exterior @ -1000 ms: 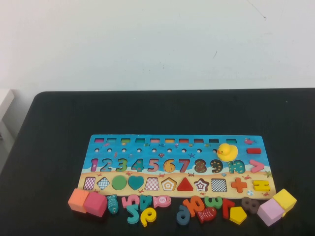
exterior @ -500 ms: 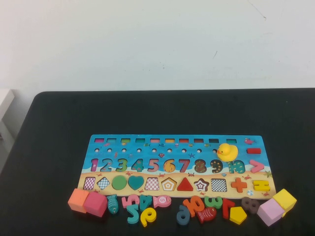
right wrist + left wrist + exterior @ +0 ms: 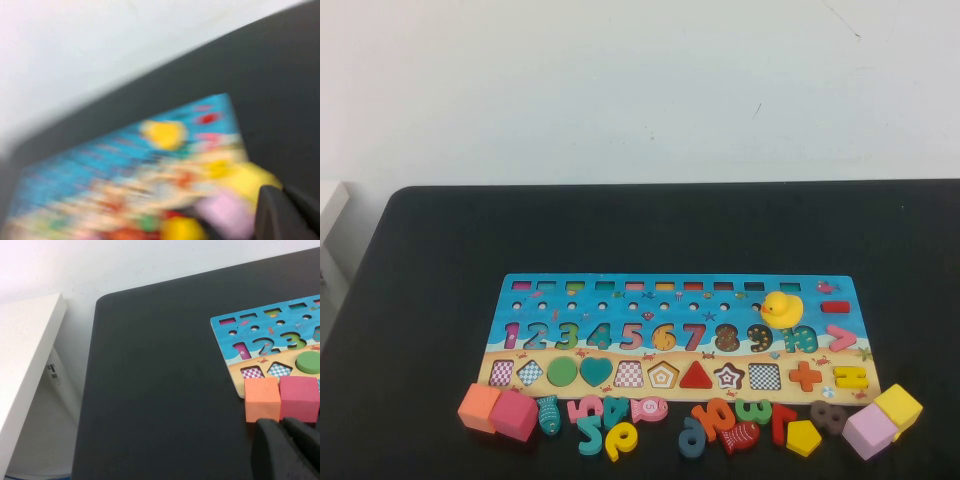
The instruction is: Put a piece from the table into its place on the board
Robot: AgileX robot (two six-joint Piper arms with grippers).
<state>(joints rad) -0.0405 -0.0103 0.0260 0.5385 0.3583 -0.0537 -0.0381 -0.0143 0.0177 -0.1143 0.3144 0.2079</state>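
The piece, a small flat yellow pentagon (image 3: 804,437), lies on the black table just in front of the board's right end, among loose numbers. The board (image 3: 670,300) is long and blue with a sandy strip; its pentagon slot (image 3: 663,375) shows a yellow outline. Neither arm appears in the high view. My left gripper (image 3: 284,427) hovers high up and well back from the orange cube (image 3: 261,399) near the board's left end, fingers together, holding nothing. My right gripper (image 3: 284,192) is shut and empty, high up and well back from the yellow cube (image 3: 245,182) and lilac cube (image 3: 225,212); the view is smeared.
A yellow rubber duck (image 3: 782,309) sits on the board's right part. Orange (image 3: 478,407) and pink (image 3: 515,415) cubes stand at the front left, yellow (image 3: 899,405) and lilac (image 3: 870,431) cubes at the front right. Loose numbers and fish (image 3: 620,420) line the front edge.
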